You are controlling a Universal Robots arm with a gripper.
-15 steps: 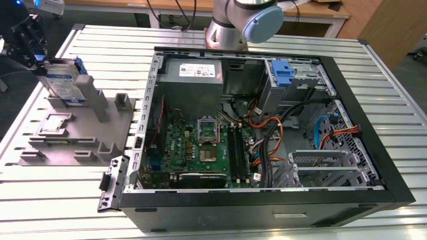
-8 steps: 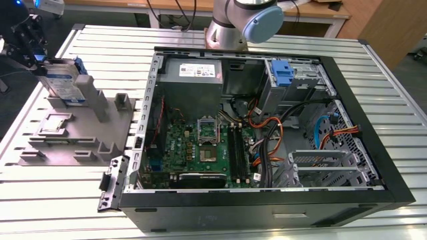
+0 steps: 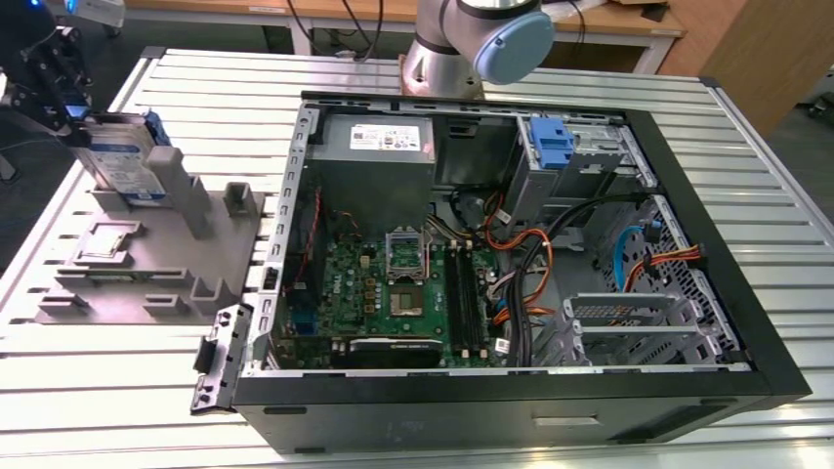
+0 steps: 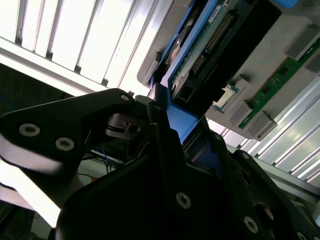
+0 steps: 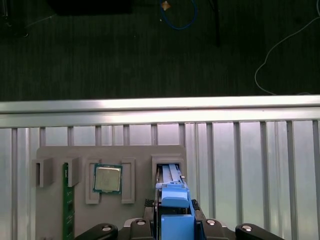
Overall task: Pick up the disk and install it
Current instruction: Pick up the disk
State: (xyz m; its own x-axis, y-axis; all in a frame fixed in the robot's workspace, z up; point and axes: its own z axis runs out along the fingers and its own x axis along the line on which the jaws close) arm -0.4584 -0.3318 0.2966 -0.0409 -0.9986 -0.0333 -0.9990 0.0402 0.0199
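Exterior view, upper left of the frame: the end effector (image 3: 78, 117) is clenched on the upper edge of the disk (image 3: 124, 161). The disk stands on edge at the grey holder (image 3: 156, 264) on the surface (image 3: 234, 78), probably so it lifts straight out. The open computer case (image 3: 521, 410) lies well apart.

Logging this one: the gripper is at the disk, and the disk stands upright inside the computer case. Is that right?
Not quite. The gripper is at the disk, but the disk stands upright in the grey holder, to the exterior view's left of the computer case, not inside it. The exterior view shows this.
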